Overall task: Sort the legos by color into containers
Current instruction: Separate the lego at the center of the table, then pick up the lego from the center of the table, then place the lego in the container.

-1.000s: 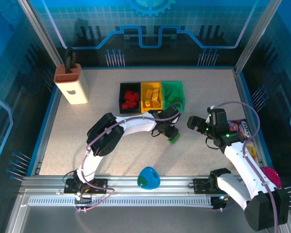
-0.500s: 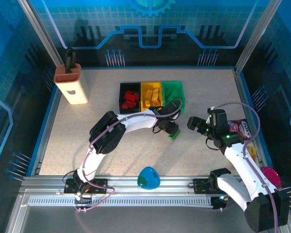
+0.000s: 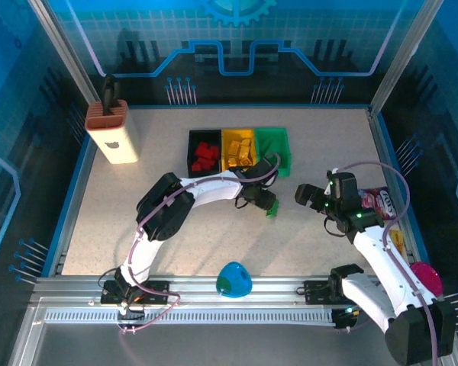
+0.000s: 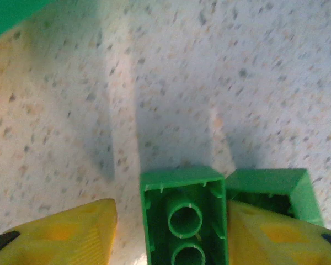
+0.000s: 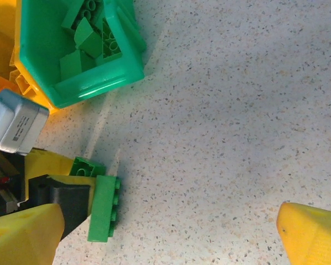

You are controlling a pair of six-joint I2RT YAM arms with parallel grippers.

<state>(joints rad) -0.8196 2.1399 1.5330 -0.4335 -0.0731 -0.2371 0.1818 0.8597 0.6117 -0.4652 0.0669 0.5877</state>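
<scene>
One green plastic lego brick [image 4: 185, 232], likely light and slick: your left gripper [image 4: 170, 207] is open around its sidewalls. Right gripper [image 5: 171, 218], at its three o'clock, gapes wide.

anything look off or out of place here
The left tool is open around one green lego, but a second green lego sits just outside its finger, askew, and may fall short of the green bin. Whether the two are joined is unclear.
</scene>
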